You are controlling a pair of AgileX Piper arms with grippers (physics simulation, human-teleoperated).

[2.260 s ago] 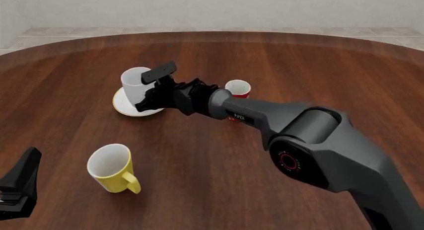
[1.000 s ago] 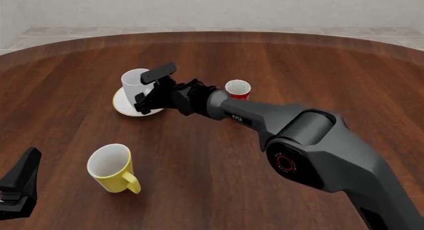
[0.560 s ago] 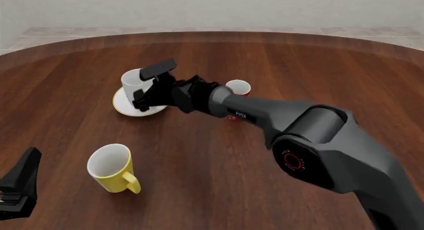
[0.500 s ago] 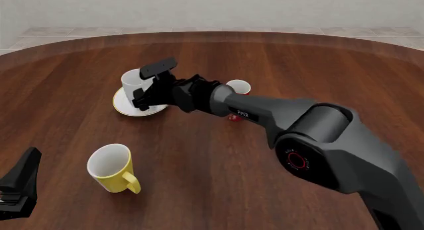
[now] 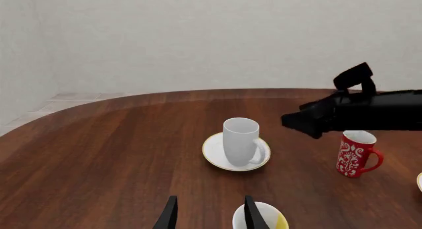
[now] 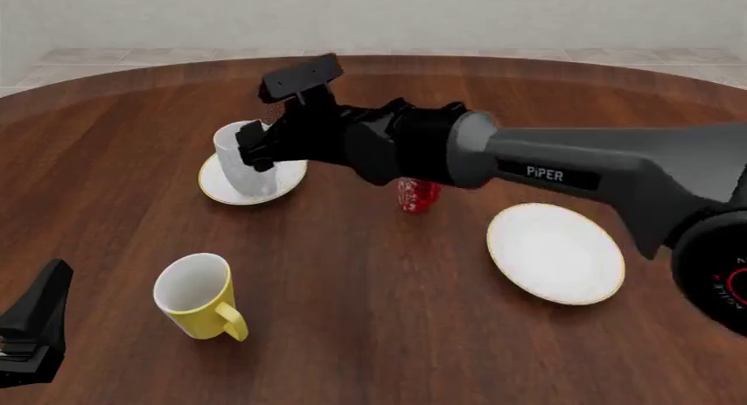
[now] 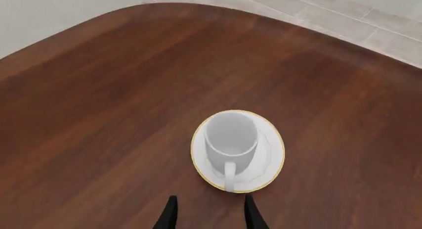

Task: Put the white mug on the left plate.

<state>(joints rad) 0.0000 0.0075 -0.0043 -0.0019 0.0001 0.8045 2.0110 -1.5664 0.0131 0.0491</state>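
The white mug [image 6: 237, 160] stands upright on the left plate [image 6: 215, 187], a white plate with a golden rim, at the far left of the table. It also shows in the right wrist view [image 7: 230, 139] with its handle toward the camera, and in the left wrist view [image 5: 241, 141]. My right gripper [image 6: 259, 150] hangs above and just beside the mug, open and empty, not touching it; its fingertips [image 7: 170, 213] show apart. My left gripper [image 6: 30, 322] is open and empty at the near left edge.
A yellow mug [image 6: 201, 296] stands near my left gripper. A red patterned cup [image 6: 417, 195] is partly hidden behind my right arm. The larger gold-rimmed plate [image 6: 555, 252] lies at the right. The table's far edge curves behind.
My right gripper has come off the white mug, risen and drawn back a little. The arm's lift has uncovered the right plate. The mug stays on the left plate. The left arm has not moved.
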